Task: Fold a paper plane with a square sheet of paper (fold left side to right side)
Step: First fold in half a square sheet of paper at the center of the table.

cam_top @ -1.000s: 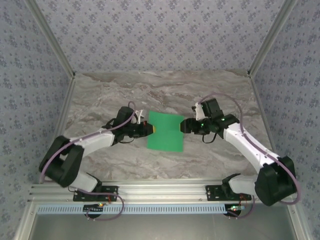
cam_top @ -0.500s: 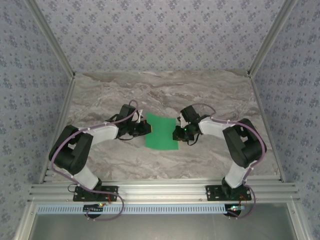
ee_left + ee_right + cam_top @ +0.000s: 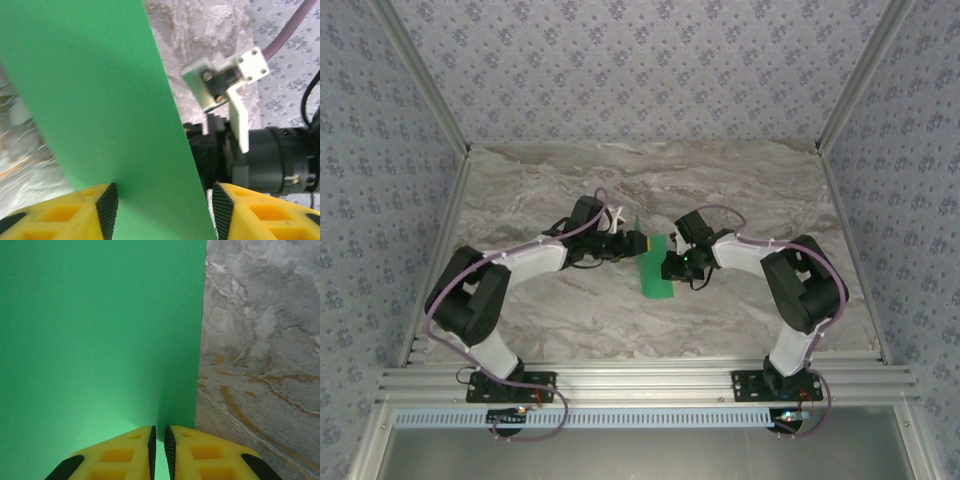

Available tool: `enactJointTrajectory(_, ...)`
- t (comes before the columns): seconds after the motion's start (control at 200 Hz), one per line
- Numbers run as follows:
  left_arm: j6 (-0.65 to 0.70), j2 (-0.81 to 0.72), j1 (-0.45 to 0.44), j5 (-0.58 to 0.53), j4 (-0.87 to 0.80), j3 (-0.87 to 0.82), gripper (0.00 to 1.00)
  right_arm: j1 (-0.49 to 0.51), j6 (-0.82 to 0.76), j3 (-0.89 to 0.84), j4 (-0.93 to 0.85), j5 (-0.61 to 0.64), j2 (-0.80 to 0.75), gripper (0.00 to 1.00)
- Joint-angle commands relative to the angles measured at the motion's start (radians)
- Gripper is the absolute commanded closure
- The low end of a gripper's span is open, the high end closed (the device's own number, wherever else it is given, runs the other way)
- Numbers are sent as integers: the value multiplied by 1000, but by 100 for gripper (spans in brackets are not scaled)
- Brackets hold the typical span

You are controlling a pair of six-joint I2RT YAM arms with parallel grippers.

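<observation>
I see the marble table (image 3: 520,180) spanning the cell, with both arms bent inward over its middle. The left arm (image 3: 520,265) reaches in from the left and the right arm (image 3: 790,280) from the right, so their wrists almost face each other.

Between them is the square sheet of paper (image 3: 657,275), which from above reads as 1 narrow green strip running front to back near the table's centre. Its far end is up by the left gripper and its near end lies on the marble. I cannot tell from above how much of it is lifted.

On my right wrist feed, the right gripper (image 3: 160,445) has its 2 yellow fingers pressed nearly together, pressing down on the sheet just inside its edge, with only a thin slit between the black pads. The green surface stretches away from it, and bare marble shows to its right.

On my left wrist feed, the left gripper (image 3: 165,212) stands with its jaws wide apart. The sheet passes between the 2 pads (image 3: 108,210) without being clamped
</observation>
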Motion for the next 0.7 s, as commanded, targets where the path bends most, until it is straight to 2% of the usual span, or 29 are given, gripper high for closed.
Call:
enactJointTrajectory(0.0,-22,66,-14,29,32,41,43,-2,15,-48,7,13,5,80)
enactJointTrajectory(0.295,-21,126,-20,28,39,60,44,-80,42,-83,108,-115,-158,76)
enactJointTrajectory(0.38,-21,129,-21,28,42,57,42,-112,79,-107,172,-174,-193,69)
enactJointTrajectory(0.58,-22,137,-26,29,50,57,40,-152,168,-134,308,-258,-197,63)
enactJointTrajectory(0.695,-23,139,-27,29,49,58,43,-163,207,-133,367,-291,-163,63)
